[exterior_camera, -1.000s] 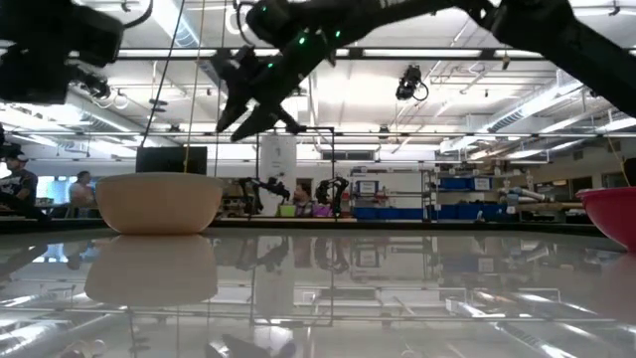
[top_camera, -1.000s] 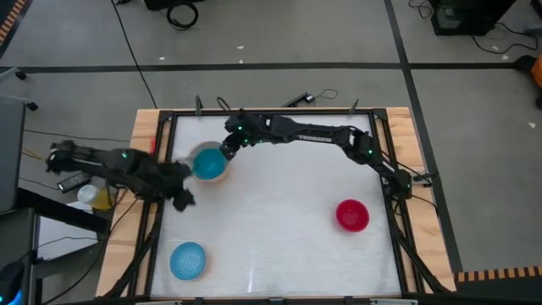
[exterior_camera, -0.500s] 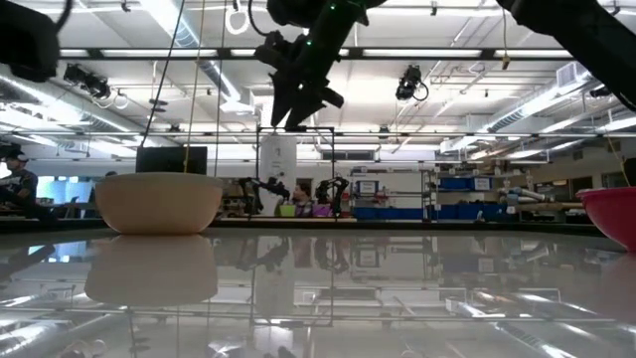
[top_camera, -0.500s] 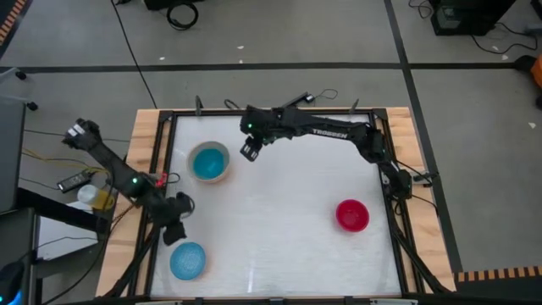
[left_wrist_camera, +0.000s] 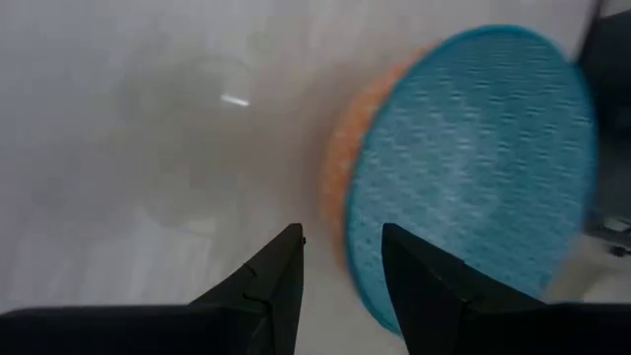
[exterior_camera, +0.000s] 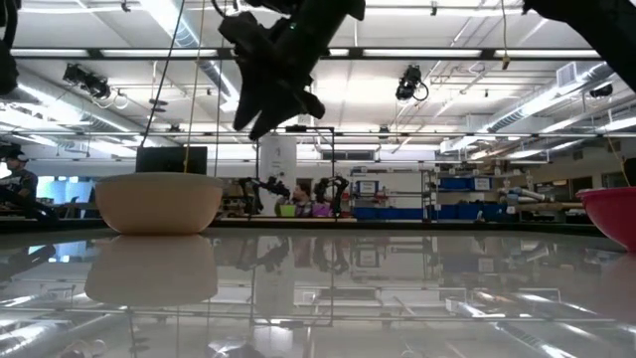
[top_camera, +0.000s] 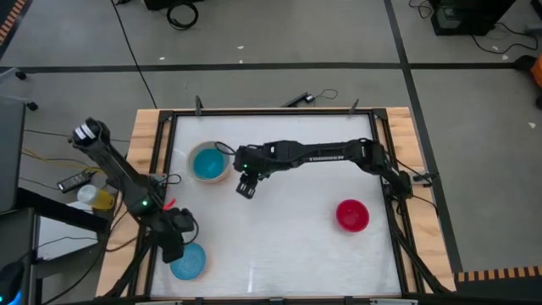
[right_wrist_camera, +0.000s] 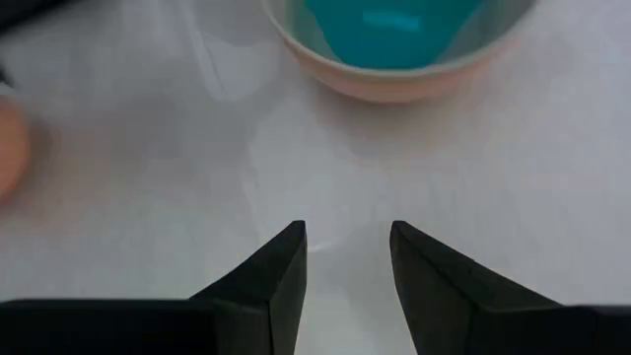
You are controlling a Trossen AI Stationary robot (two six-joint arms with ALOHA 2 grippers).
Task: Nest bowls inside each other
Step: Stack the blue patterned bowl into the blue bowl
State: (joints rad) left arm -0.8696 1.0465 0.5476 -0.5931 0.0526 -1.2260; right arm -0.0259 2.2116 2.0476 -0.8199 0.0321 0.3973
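Observation:
A teal bowl sits nested in a beige bowl at the far left of the table. A light blue bowl lies at the near left; in the left wrist view its outer side looks peach-orange. A red bowl stands alone at the right. My left gripper hangs open just above the light blue bowl's left rim and holds nothing. My right gripper hangs open over bare table, right of and nearer than the beige bowl.
A black frame runs along the white table's edges. The middle and near right of the table are bare white surface. The low view shows the beige bowl and, at the right, the red bowl.
My left gripper has swung toward the table's near edge and sunk, coming in over the light blue bowl. My right gripper has drawn away from the teal and beige bowls, first toward the right, then toward the near edge. The bowls have stayed in place.

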